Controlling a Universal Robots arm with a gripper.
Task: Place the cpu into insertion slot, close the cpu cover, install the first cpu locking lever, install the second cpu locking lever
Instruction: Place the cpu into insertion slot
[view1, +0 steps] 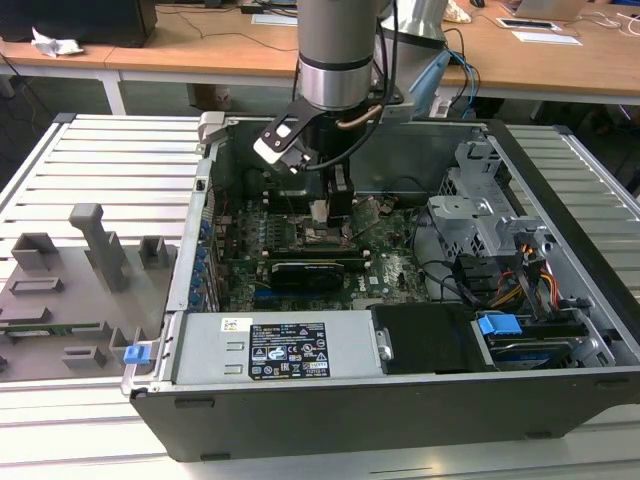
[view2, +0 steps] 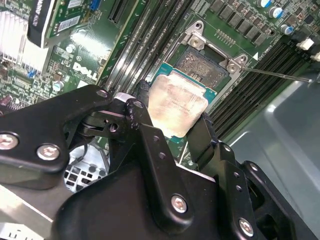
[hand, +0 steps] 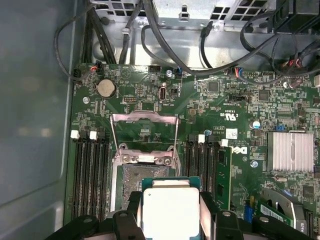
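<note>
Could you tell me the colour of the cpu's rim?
Green; the cpu shows best in the first wrist view.

Arm (view1: 335, 50) upright, tool (view2: 172, 112) downward, fingers (view2: 145, 125) tight on the cpu (view2: 177, 102).

The tool (view2: 171, 107) hides two edges of the cpu (view2: 180, 100).

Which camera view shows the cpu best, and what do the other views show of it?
The second wrist view: the cpu shows its silvery face and green rim, clamped in the gripper. The first wrist view cuts it off at the picture's edge. The exterior view gives a small pale patch at the gripper's tip.
</note>
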